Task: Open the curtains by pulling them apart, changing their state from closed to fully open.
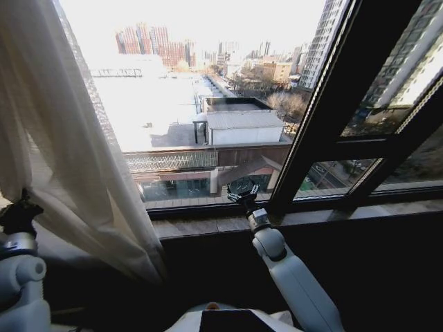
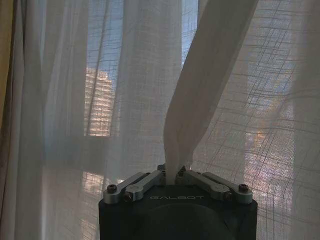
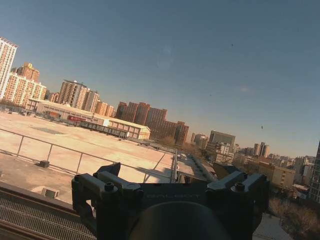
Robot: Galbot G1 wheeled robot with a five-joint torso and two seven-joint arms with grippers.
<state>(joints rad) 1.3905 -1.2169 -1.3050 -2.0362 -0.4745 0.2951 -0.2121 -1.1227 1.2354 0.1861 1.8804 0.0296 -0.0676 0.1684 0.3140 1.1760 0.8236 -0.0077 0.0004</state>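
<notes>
Our left claw (image 2: 178,172) is clenched on a fold of the curtains (image 1: 62,138), bunched at 9 o'clock of the window. Right claw (image 1: 246,198) sits released by the window sill (image 1: 208,225), city rooftops beyond.

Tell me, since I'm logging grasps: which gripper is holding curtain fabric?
The left gripper: it is shut on a pinched fold of the curtain. The right gripper is open at the window sill, touching no fabric.

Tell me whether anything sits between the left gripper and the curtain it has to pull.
Nothing visible does. The left gripper is shut on a pinched fold of the curtain. The right gripper is open near the window sill, holding nothing.
</notes>
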